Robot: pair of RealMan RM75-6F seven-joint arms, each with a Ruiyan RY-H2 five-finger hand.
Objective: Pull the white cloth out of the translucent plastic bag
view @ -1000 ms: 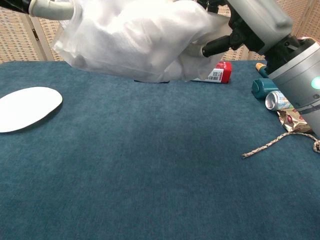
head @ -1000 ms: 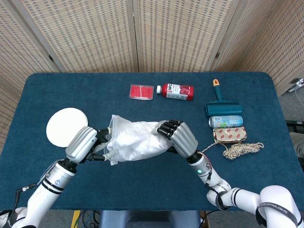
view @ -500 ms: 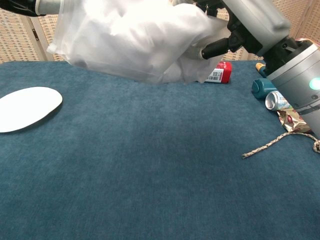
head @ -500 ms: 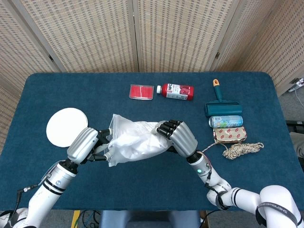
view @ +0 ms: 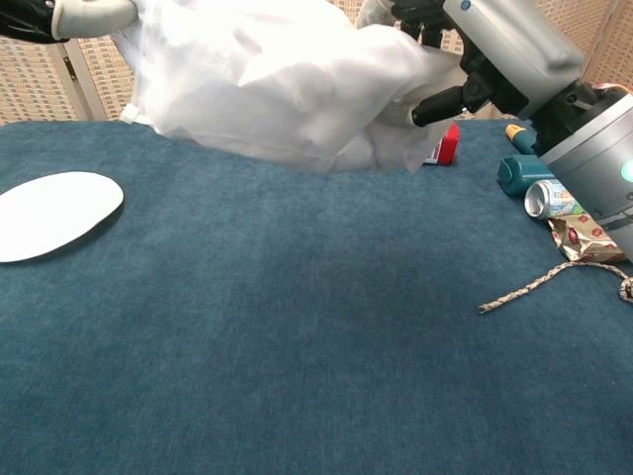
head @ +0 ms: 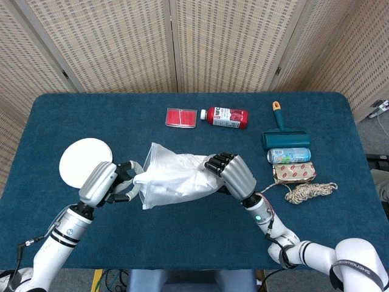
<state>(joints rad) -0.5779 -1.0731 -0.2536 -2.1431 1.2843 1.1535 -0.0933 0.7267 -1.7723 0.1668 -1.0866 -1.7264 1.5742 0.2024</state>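
Here, a blue-covered desk (head: 182,243) is seen from above, with folding wicker screens (head: 170,42) behind its far edge. Near the middle of the desk, a translucent plastic bag (head: 173,179) is held up off the surface between two robot hands. The white cloth (view: 287,74) is seen as a crumpled white mass inside the bag; whether any of it has come out cannot be told.

The white cloth is pinched by the left hand (head: 112,182) at the bag's open left end. The right end of the bag is gripped by the right hand (head: 231,173), its dark fingers (head: 214,163) closed over the bundle. In the chest view the bag hangs above the desk, filling the upper part of the picture, with the right hand (view: 495,54) at its right end.

A round white plate (head: 85,161) lies flat at the left, just beside the left hand. At the far middle, a red card (head: 181,117) and a red bottle (head: 228,117) on its side are placed next to each other. At the right, a teal lint roller (head: 282,137) with an orange handle, a can (head: 289,156), a shiny snack packet (head: 293,172) and a coil of rope (head: 310,191) are lined up from far to near.
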